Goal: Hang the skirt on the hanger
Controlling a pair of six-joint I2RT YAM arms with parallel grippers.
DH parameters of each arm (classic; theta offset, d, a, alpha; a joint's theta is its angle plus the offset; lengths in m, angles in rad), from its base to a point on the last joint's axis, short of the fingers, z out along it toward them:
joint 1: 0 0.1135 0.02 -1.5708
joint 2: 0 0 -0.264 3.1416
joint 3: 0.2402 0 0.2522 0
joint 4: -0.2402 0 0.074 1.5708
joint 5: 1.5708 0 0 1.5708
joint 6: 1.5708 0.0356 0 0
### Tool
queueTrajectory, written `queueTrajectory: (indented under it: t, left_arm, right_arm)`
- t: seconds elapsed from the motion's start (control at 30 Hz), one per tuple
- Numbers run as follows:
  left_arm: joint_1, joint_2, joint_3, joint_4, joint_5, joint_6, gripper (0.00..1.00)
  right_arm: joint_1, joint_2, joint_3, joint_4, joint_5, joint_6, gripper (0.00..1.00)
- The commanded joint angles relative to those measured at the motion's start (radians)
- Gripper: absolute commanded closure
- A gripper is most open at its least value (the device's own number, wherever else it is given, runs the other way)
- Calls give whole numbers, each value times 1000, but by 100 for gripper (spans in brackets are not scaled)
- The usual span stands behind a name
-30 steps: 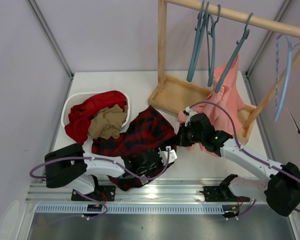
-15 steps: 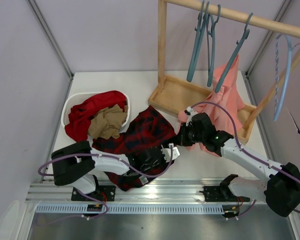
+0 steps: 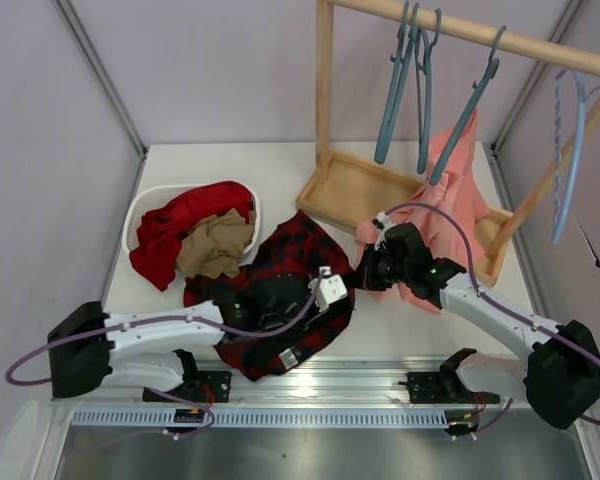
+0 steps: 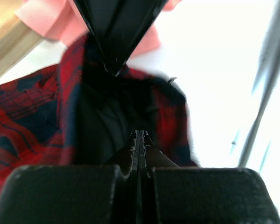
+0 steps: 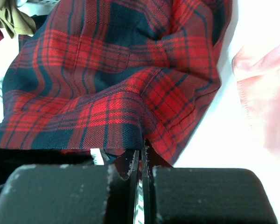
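Note:
The red-and-black plaid skirt (image 3: 280, 275) lies crumpled on the table, its white label (image 3: 290, 357) at the near edge. My right gripper (image 3: 361, 276) is shut on the skirt's right edge; plaid cloth (image 5: 107, 70) runs down into its tips (image 5: 141, 151). My left gripper (image 3: 344, 287) sits just beside it, over the skirt, jaws shut (image 4: 139, 134), and no cloth shows between them. Ahead of it hangs the dark inside of the skirt (image 4: 107, 116), pinched by the right gripper (image 4: 113, 70). The slate-blue hanger (image 3: 468, 108) hangs on the wooden rail with two others alike.
A white basket (image 3: 138, 212) at the left holds a red garment (image 3: 175, 230) and a tan one (image 3: 215, 245). The wooden rack's base tray (image 3: 345, 190) stands behind the skirt. A salmon-pink garment (image 3: 452, 200) hangs over it. A paler blue hanger (image 3: 568, 150) hangs far right.
My left gripper has closed and moved up. Its elbow swung out to the left. The right arm held still.

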Motion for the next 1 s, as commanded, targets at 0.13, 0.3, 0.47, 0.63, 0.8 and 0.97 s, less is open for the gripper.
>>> queueTrajectory:
  t: [0.13, 0.3, 0.47, 0.63, 0.8, 0.97]
  left_arm:
    - [26, -245, 103, -259, 25, -154, 100]
    - [83, -308, 209, -455, -15, -231, 100]
    - [80, -356, 201, -452, 60, -255, 100]
    - [-4, -374, 87, -305, 53, -523, 100]
    - [-113, -370, -32, -124, -44, -856, 93]
    - [-195, -327, -129, -72, -245, -1118, 66]
  right_arm:
    - [14, -14, 112, -30, -57, 51, 100]
    - [77, -20, 231, -93, 7, 24, 97]
    - [85, -11, 260, -112, 84, 22, 100]
    - [96, 23, 225, -78, 81, 39, 100]
    - [99, -3, 190, -63, 110, 19, 100]
    - [102, -15, 173, -76, 139, -30, 100]
